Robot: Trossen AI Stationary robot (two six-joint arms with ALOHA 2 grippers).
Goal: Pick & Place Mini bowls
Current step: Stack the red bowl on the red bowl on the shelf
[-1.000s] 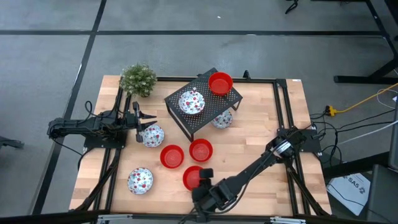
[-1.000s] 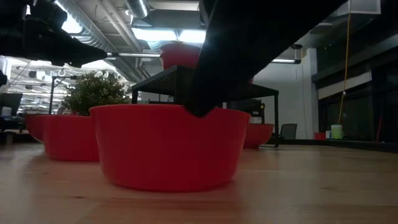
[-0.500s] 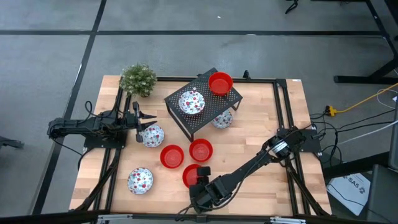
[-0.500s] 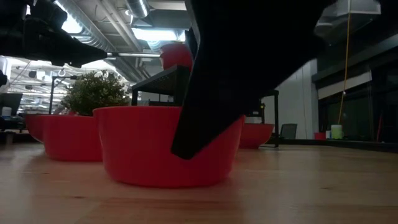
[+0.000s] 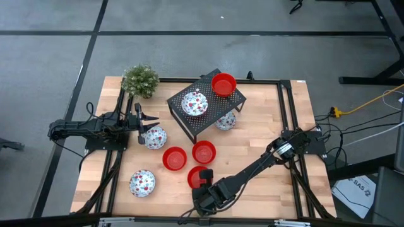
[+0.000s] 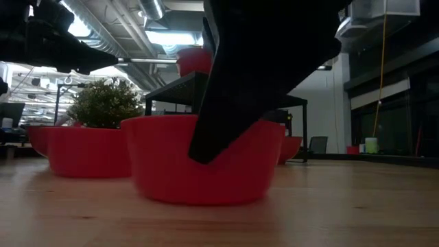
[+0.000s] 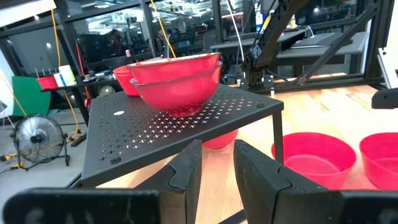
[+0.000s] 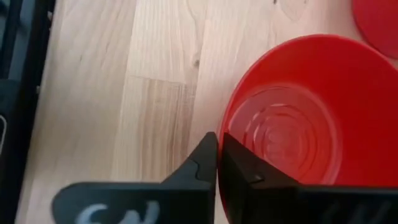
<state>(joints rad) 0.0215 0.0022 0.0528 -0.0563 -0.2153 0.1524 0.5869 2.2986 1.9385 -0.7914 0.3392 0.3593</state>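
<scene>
My right gripper [image 5: 203, 178] is near the table's front edge, shut on a plain red mini bowl [image 5: 194, 178] that stands on the wood. Two more red bowls [image 5: 174, 158] [image 5: 203, 151] stand just behind it. My left gripper [image 5: 146, 123] hovers open at the left, beside a speckled bowl [image 5: 155, 137], with nothing between its fingers [image 7: 186, 174]. Another speckled bowl [image 5: 142, 183] sits at the front left. A speckled bowl [image 5: 194, 104] and a red one [image 5: 223, 84] rest on the black rack [image 5: 208, 116], and one more bowl [image 5: 226, 121] sits under it. My right gripper has the red bowl's rim [image 8: 222, 129] on its near side, with one finger [image 8: 239, 171] inside the bowl and the other [image 8: 202, 158] outside. The fingers slant down from above and from the table's near side. The bowl stands upright, its base [image 6: 206, 197] on the table.
A small green plant [image 5: 140, 80] stands at the far left corner. The black frame rails [image 5: 289, 107] run along the table's sides. Bare wood [image 5: 265, 135] lies to the right of the rack and the bowls.
My right gripper has come down over the front red bowl toward the table's near edge and shut on its rim. The bowl has slid a little toward the table's right, staying upright on the wood.
</scene>
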